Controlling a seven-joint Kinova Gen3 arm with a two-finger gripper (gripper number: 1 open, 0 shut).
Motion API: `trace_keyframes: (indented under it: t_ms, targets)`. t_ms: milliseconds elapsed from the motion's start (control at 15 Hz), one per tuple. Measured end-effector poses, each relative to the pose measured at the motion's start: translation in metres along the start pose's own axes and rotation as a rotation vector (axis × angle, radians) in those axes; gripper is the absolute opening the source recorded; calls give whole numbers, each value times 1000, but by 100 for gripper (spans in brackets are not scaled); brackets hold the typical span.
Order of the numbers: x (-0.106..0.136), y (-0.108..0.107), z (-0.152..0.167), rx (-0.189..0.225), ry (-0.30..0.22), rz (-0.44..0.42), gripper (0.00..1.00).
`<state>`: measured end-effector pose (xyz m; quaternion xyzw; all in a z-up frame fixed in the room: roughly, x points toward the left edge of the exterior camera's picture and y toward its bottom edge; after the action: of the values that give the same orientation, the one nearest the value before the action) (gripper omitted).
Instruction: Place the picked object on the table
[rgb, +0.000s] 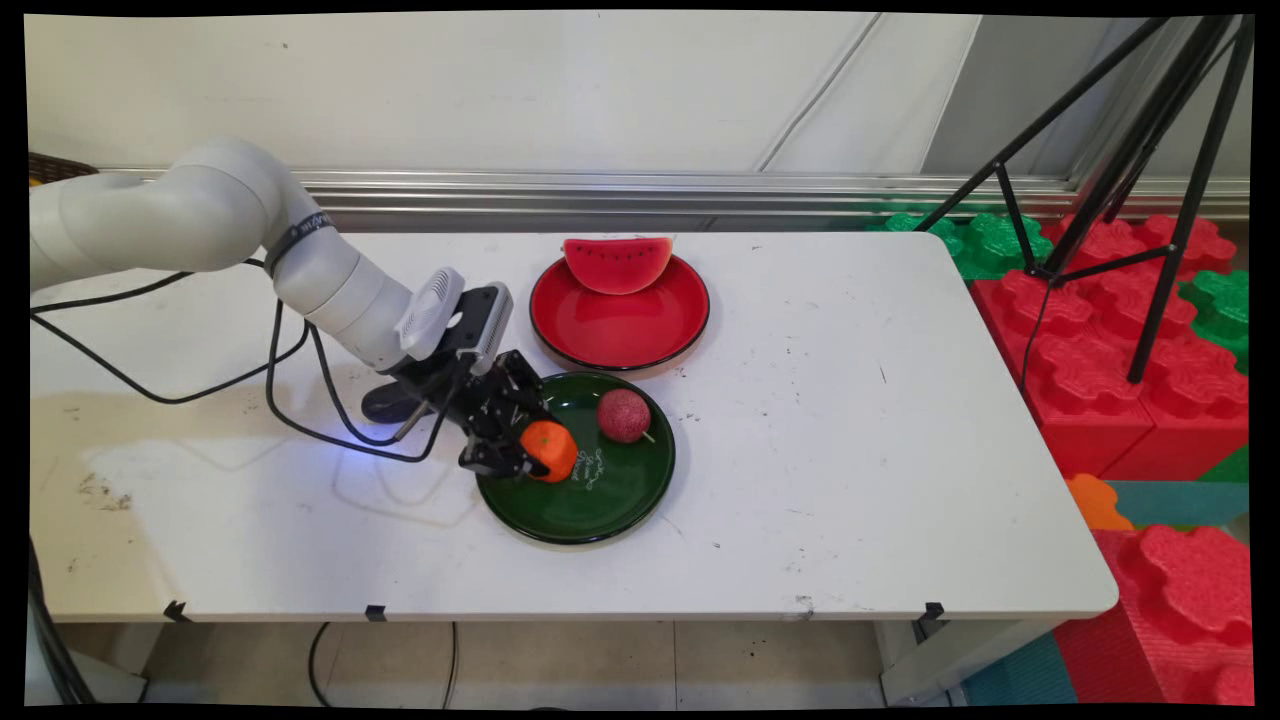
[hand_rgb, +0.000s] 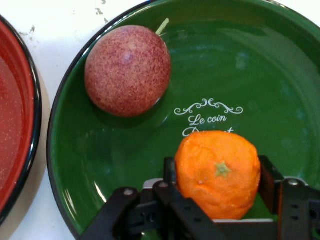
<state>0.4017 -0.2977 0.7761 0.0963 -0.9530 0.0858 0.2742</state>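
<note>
Clamping an orange (hand_rgb: 218, 175) between its two fingers, the gripper (rgb: 522, 452) is closed on the fruit over the left part of a green plate (rgb: 600, 500), just inside the rim. Beyond the orange on the same plate lies a speckled red passion fruit (rgb: 624, 415), apart from it, near the plate's far edge. Just past that edge sits a red plate (rgb: 620, 335) with a watermelon slice (rgb: 618, 264) at its back rim; the two plates nearly touch. To the gripper's right, the white table (rgb: 880, 450) runs bare to its edge.
</note>
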Motion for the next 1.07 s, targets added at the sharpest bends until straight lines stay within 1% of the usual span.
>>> trace_keyframes:
  t_ms: [533, 800, 1067]
  targets:
    - [-1, -1, -13, 5, 11, 3, 0]
    - [-2, -1, -29, 10, 23, -4, 0]
    - [-2, -2, -54, 15, 46, -27, 0]
